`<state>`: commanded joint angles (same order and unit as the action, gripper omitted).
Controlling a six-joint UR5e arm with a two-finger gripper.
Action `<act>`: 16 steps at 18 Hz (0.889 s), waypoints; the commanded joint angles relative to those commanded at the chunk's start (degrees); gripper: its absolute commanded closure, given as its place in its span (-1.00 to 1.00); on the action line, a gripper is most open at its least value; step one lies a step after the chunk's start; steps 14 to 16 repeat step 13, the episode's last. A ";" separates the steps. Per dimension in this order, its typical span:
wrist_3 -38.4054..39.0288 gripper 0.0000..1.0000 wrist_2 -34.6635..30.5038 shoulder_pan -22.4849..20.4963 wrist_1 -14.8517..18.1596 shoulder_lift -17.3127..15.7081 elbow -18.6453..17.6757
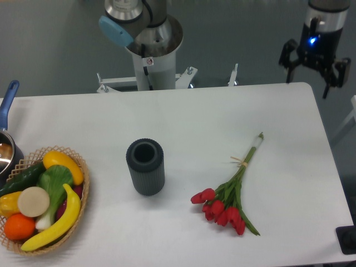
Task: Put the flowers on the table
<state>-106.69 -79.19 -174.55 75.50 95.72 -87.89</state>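
Observation:
The flowers (231, 196), a bunch of red tulips with green stems tied by tan string, lie flat on the white table (222, 117) at the right of centre, blooms toward the front. The gripper (315, 78) hangs high at the top right, beyond the table's far right corner, well away from the flowers. Its fingers are spread apart and hold nothing.
A dark grey ribbed vase (146, 166) stands upright in the middle, left of the flowers. A wicker basket (78, 222) of produce sits at the front left. A pot with a blue handle (6, 103) is at the left edge. The arm's base (150, 55) stands behind the table.

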 joint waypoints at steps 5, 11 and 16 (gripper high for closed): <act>-1.15 -1.00 0.17 -2.02 -0.26 -1.06 -1.32; -1.06 -1.00 0.44 -2.03 -0.53 -1.15 -1.67; -1.06 -1.00 0.44 -2.03 -0.53 -1.15 -1.76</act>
